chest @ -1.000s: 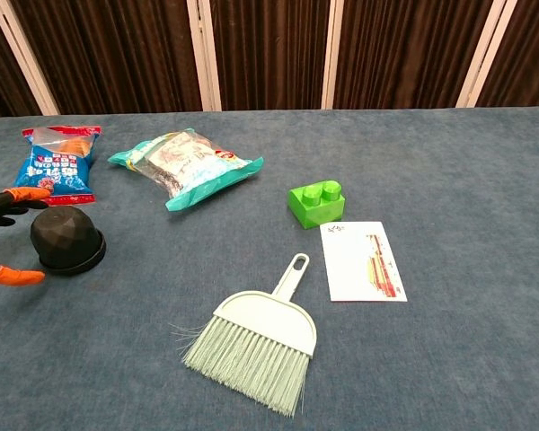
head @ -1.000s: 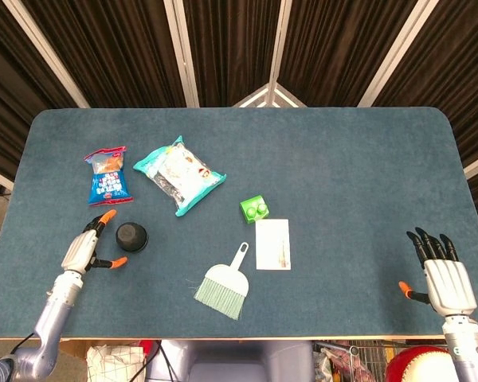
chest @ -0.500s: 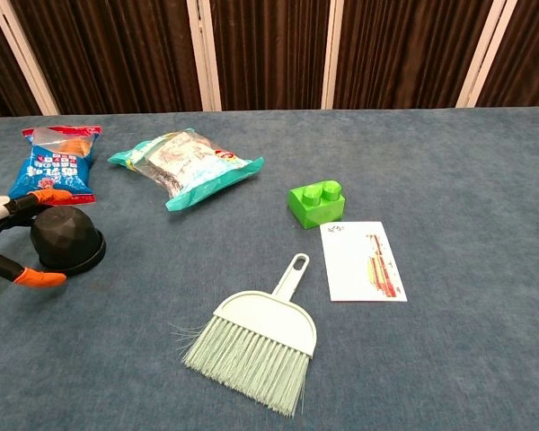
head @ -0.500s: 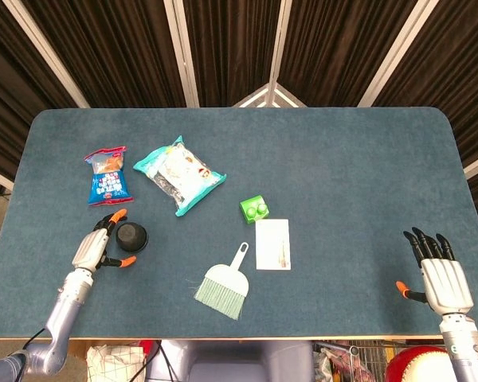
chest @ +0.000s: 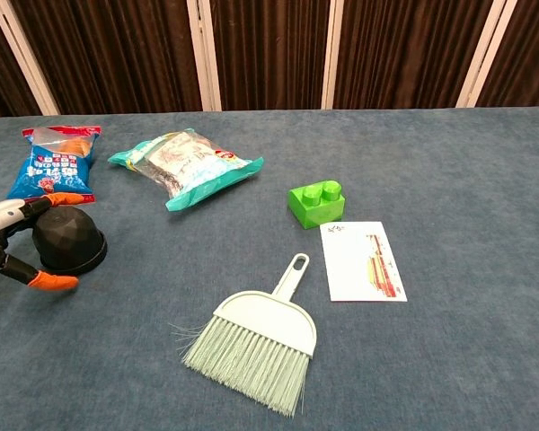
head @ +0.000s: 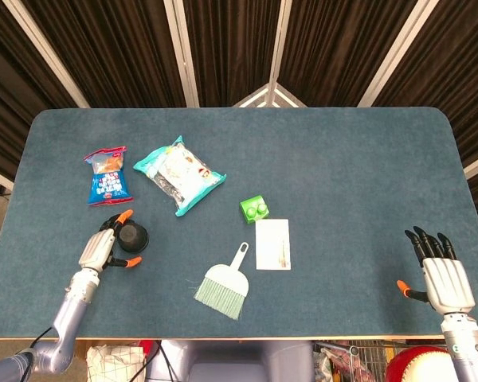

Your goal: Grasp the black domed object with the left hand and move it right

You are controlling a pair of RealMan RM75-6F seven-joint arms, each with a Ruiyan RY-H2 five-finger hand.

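Observation:
The black domed object (head: pixel 132 235) (chest: pixel 67 241) sits on the blue table at the left. My left hand (head: pixel 103 248) (chest: pixel 2 215) reaches it from the left with its fingers spread around it: one orange-tipped finger lies over the dome's far side, the thumb at its near side. I cannot tell whether they touch it; the dome rests on the table. My right hand (head: pixel 444 274) lies at the near right corner, fingers apart and holding nothing; only the head view shows it.
A blue snack bag (head: pixel 107 175) (chest: pixel 54 162) lies just behind the dome, with a teal packet (head: pixel 178 173) (chest: pixel 184 166) to its right. Right of the dome lie a pale green brush (head: pixel 225 282) (chest: pixel 256 341), a green brick (head: pixel 256 208) (chest: pixel 316 203) and a white card (head: pixel 272 243) (chest: pixel 361 260).
My left hand has moved right, from beside the dome to having its finger and thumb around it. The dome has stayed in place. The right hand barely shifted.

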